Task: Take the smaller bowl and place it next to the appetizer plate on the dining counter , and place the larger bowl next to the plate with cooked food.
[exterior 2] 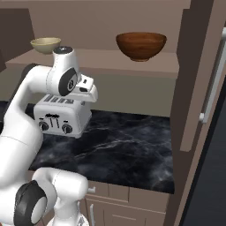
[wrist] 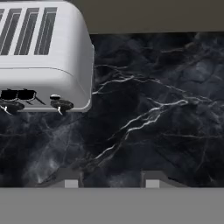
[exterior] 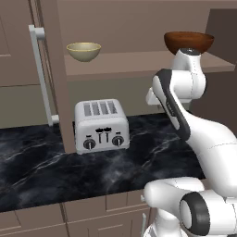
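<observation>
Though visible, toaster (exterior: 102, 125) markings unreadable.

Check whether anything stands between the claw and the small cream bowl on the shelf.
Nothing visible does. The cream bowl sits on the shelf above the toaster; the claw hangs empty over the counter beside the toaster.

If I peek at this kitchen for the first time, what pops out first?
The big white robot arm bending over the black marble counter. Next, the silver four-slot toaster standing on that counter, left of the arm. Above, on a brown shelf, sit a dark wooden bowl and, further left, a small cream bowl.
</observation>
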Available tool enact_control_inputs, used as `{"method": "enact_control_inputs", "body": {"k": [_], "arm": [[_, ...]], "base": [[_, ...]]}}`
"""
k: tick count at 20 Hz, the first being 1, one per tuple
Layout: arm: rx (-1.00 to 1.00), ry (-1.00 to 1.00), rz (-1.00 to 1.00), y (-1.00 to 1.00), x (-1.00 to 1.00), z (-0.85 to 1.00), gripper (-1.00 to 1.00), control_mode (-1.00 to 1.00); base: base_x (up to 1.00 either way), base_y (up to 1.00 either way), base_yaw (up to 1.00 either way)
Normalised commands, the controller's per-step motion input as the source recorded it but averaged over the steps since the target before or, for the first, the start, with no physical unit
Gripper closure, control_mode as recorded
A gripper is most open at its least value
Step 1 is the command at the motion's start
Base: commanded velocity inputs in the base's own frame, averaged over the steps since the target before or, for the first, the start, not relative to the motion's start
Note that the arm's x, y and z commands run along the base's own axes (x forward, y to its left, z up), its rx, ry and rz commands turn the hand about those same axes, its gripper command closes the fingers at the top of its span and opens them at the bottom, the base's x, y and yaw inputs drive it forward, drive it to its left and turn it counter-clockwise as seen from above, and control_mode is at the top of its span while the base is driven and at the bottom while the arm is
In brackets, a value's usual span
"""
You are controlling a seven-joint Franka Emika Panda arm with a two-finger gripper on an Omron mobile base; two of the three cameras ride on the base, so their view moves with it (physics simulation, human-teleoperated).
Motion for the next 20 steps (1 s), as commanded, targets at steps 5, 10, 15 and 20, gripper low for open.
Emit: {"method": "enact_control_inputs", "body": {"k": [5, 10, 15, 20], "arm": [[0.01, -0.08, -0.12, -0.02, -0.03, 0.17, -1.00, -1.00], [0.04, -0.10, -0.41, -0.14, -0.16, 0.54, -1.00, -1.00], [0.06, -0.16, -0.47, -0.32, -0.05, 0.62, -1.00, -1.00], [0.04, -0.27, -0.30, -0.43, 0.00, 0.69, -1.00, -1.00]], "base": [[0.00, 0.00, 0.00], [0.00, 0.00, 0.00], [0.00, 0.00, 0.00], [0.00, 0.00, 0.00]]}}
